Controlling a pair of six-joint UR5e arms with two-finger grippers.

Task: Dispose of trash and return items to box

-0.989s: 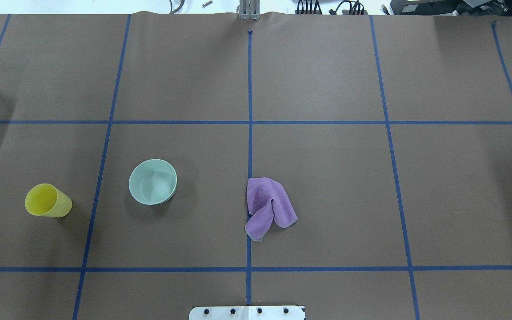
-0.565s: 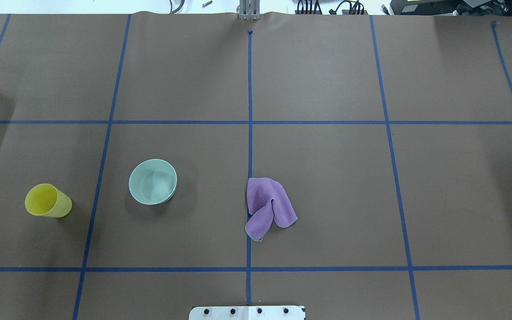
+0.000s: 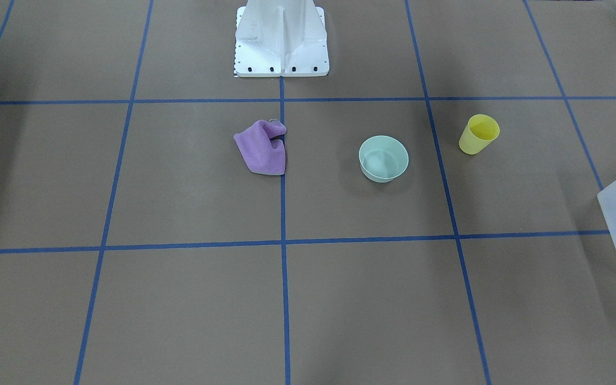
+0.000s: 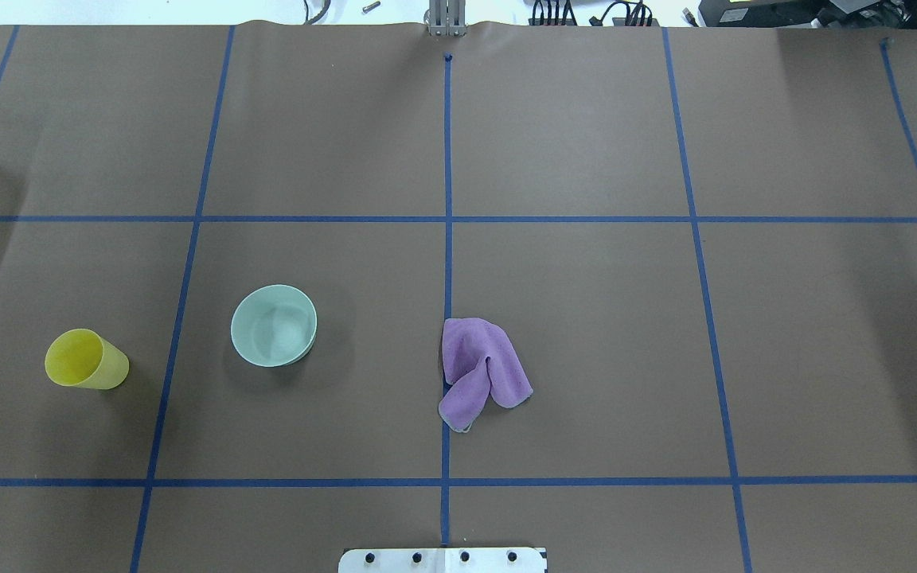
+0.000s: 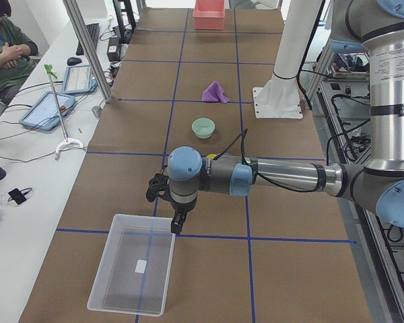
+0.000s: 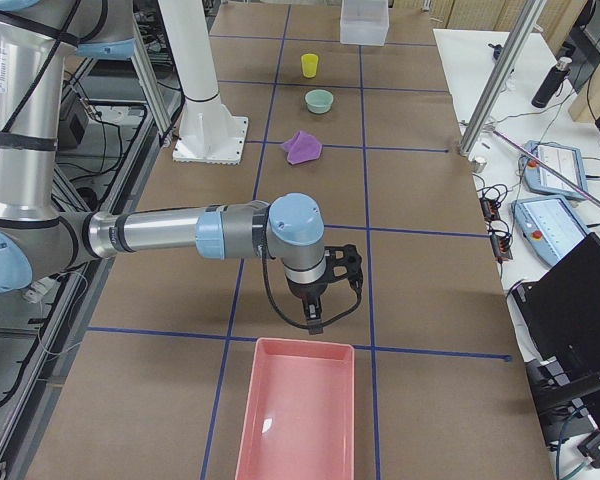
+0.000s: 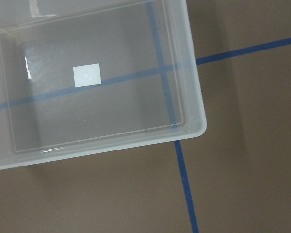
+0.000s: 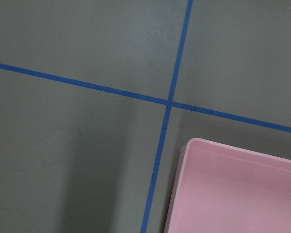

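Note:
The yellow cup (image 4: 84, 360) stands upright at the table's left, and the mint-green bowl (image 4: 274, 325) sits to its right. The frosted box (image 5: 170, 269) lies at the table's left end; it is empty in the left wrist view, where its corner rim (image 7: 196, 104) shows. My left gripper (image 5: 176, 225) hangs over the box's far corner, and I cannot tell its state. My right gripper (image 6: 315, 320) hovers by the pink tray (image 6: 298, 420), and I cannot tell its state either. A crumpled purple cloth (image 4: 481, 372) lies mid-table; I cannot tell whether it is the trash.
The white robot base (image 3: 281, 40) stands at the near table edge. Blue tape lines grid the brown table cover. A person sits at a side desk (image 5: 7, 50) with tablets and cables. The pink tray's corner (image 8: 237, 189) shows in the right wrist view.

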